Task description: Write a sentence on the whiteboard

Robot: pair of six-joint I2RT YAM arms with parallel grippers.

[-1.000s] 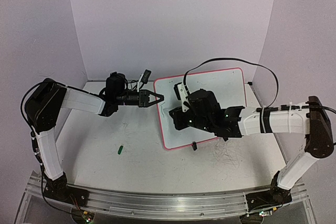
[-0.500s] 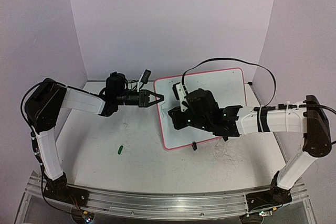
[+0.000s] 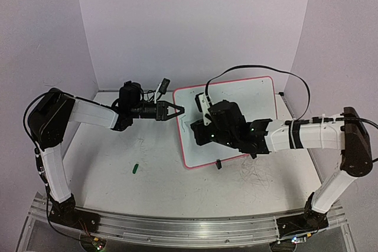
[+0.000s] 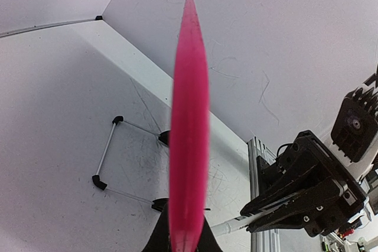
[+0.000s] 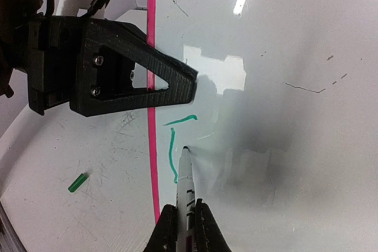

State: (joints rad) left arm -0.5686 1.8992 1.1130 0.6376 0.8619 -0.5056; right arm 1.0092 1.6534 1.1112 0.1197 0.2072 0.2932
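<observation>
The whiteboard [image 3: 248, 95] with its pink-red frame lies tilted at the back right of the table. My left gripper [image 3: 177, 110] is shut on its left frame edge [image 4: 188, 146], which fills the left wrist view as a pink blur. My right gripper [image 5: 185, 222] is shut on a white marker [image 5: 187, 184]. The marker's tip rests on the board [image 5: 283, 146] near its left edge. Two green strokes [image 5: 172, 154], one upright and one short top bar, are all that shows of the sentence. In the top view the strokes show faintly just left of the right gripper [image 3: 204, 131].
A green marker cap [image 3: 135, 168] lies on the table at front left, also in the right wrist view [image 5: 77, 182]. A black clip foot [image 3: 218, 164] sits at the board's near edge. A black cable [image 3: 260, 70] arcs over the board. Purple walls close the back and sides.
My right gripper has shifted slightly left over the board with the marker. The left arm and the board have not moved.
</observation>
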